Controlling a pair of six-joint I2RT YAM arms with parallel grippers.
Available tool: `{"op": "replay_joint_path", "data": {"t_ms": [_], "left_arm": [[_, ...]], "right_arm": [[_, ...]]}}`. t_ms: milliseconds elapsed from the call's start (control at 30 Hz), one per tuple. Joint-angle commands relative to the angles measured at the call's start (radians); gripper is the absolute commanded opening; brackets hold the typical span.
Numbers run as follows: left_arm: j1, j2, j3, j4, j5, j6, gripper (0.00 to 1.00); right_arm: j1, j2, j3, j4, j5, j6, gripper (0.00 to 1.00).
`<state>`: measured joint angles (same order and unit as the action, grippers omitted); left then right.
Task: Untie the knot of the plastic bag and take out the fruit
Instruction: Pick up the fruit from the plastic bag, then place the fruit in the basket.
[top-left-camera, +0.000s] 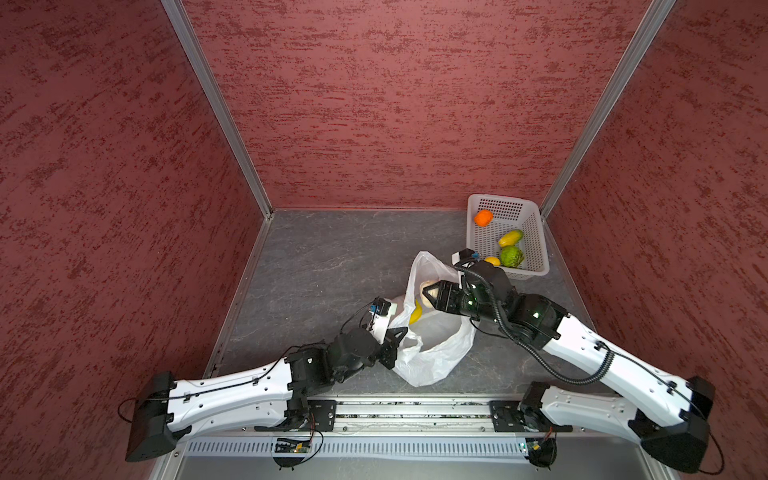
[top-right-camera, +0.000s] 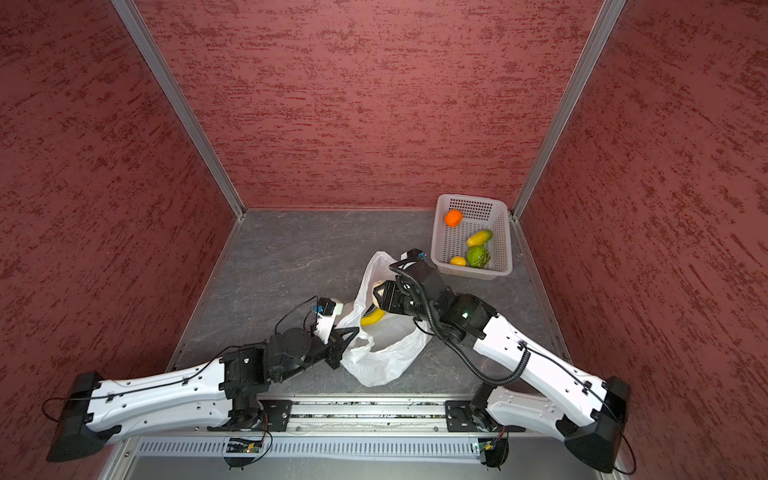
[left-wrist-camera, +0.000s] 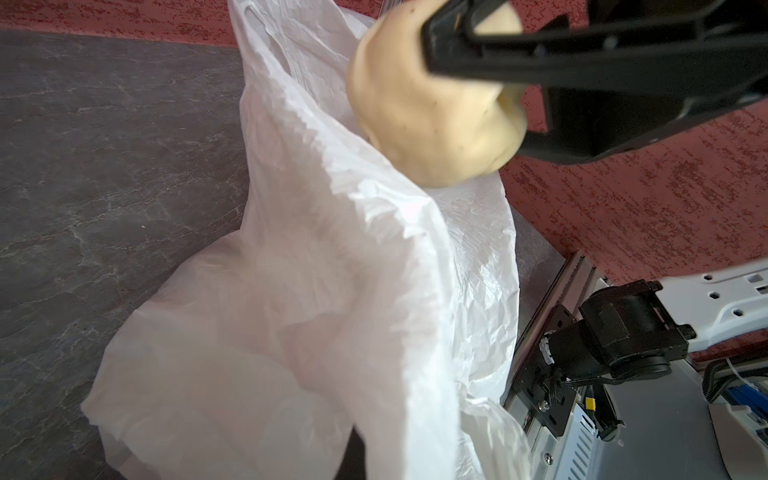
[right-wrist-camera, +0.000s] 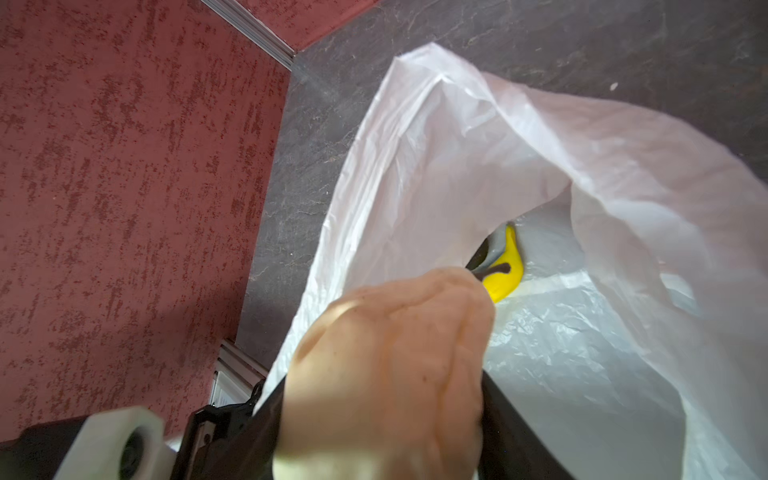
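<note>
The left pincer (top-left-camera: 400, 347) pinches the plastic bag (top-left-camera: 436, 353) by its rim, the right pincer (top-left-camera: 427, 297) grips the beige fruit (left-wrist-camera: 415, 116) over the open mouth, with bare desk (top-left-camera: 332, 270) beyond.

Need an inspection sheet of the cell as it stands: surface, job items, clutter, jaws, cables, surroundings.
Surface: grey marbled tabletop, flat.
Job's things: plastic bag open, no knot seen; banana inside; beige fruit at its mouth; orange, mango, green fruit and lemon in the basket.
Clutter: nothing seen.
Grippers: left gripper shut on the bag's edge; right gripper jaws clamp the beige fruit.
Cables: corrugated cable along right arm; thin wire at left wrist.
Surroundings: red textured walls, aluminium posts, front rail.
</note>
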<state>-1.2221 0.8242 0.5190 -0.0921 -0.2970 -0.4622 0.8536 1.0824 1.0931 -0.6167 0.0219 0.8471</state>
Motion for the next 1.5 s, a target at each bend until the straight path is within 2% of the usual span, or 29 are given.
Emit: {"op": "replay_joint_path", "data": {"t_ms": [0,133,500,667,833,1100,1167,1333,1467], "left_arm": [[0.007,-0.023,-0.011,-0.018,-0.02,0.014,0.0],[0.011,-0.04,-0.018,-0.031,-0.021,0.015,0.0],[0.022,-0.112,-0.027,-0.117,0.01,0.013,0.0],[0.031,-0.148,-0.04,-0.147,0.009,0.002,0.0],[0.045,-0.181,-0.06,-0.159,0.001,-0.018,0.0],[0.059,-0.208,-0.076,-0.164,-0.014,-0.035,0.0],[0.059,-0.205,-0.073,-0.166,-0.014,-0.035,0.0],[0.058,-0.194,-0.061,-0.169,-0.014,-0.032,0.0],[0.055,-0.193,-0.057,-0.171,-0.017,-0.03,0.0]], "right_arm": [[-0.031,-0.021,0.068,-0.06,0.029,-0.047,0.6],[-0.134,-0.029,0.098,-0.071,0.005,-0.099,0.6],[-0.533,0.028,0.081,0.023,-0.098,-0.25,0.61],[-0.686,0.144,0.072,0.148,-0.09,-0.309,0.62],[-0.791,0.319,0.078,0.298,-0.074,-0.347,0.62],[-0.86,0.618,0.185,0.423,-0.078,-0.368,0.63],[-0.869,0.67,0.217,0.416,-0.073,-0.374,0.68],[-0.878,0.745,0.262,0.384,-0.065,-0.382,0.92],[-0.878,0.734,0.256,0.381,-0.075,-0.378,0.98]]}}
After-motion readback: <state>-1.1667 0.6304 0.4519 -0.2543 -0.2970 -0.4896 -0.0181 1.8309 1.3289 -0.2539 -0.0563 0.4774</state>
